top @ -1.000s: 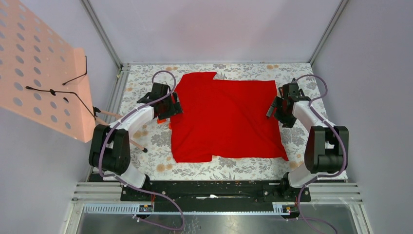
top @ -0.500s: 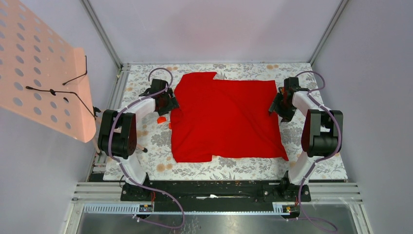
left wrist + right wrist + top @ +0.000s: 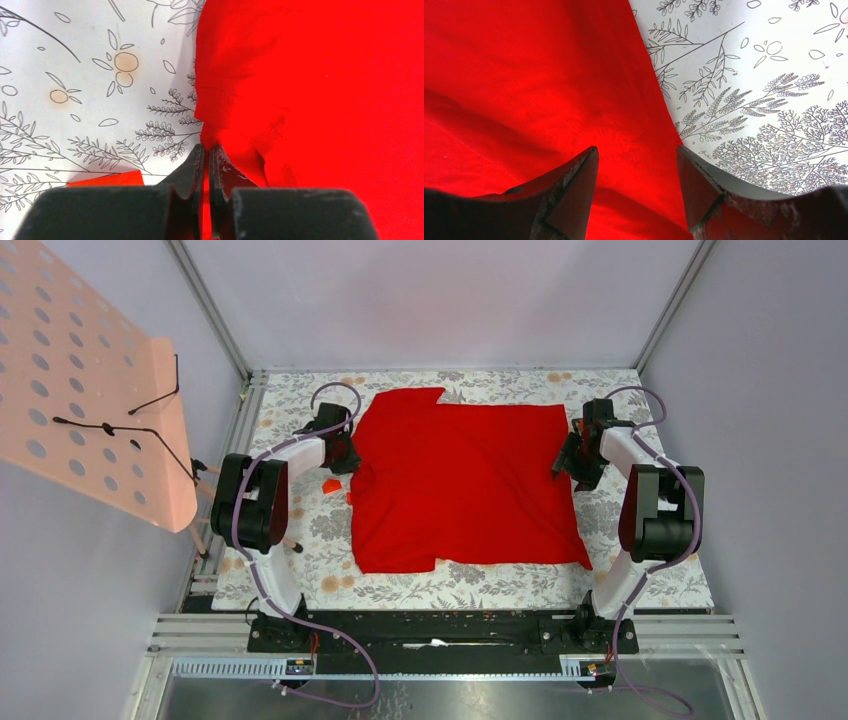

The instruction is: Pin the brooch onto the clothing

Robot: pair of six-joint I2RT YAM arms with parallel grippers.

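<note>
The clothing (image 3: 465, 480) is a bright red shirt spread flat in the middle of the floral tablecloth (image 3: 450, 582). My left gripper (image 3: 349, 454) is at its left edge, shut on a pinched fold of the red fabric (image 3: 235, 145), which runs between the fingertips (image 3: 206, 146). At the shirt's right edge my right gripper (image 3: 562, 466) is open; one finger (image 3: 579, 175) is over the red fabric (image 3: 524, 90) and the other over the border. A small orange-red piece (image 3: 331, 484) (image 3: 107, 178) lies beside the shirt's left edge. I cannot tell if it is the brooch.
A pink perforated board (image 3: 80, 390) with black wire hooks leans over the left side. Grey walls and metal frame posts close in the table on three sides. A thin wooden stick (image 3: 283, 539) lies by the left arm.
My left gripper came down at the shirt's left edge and shut on the fabric. The right gripper shifted slightly and its jaws narrowed a little.
</note>
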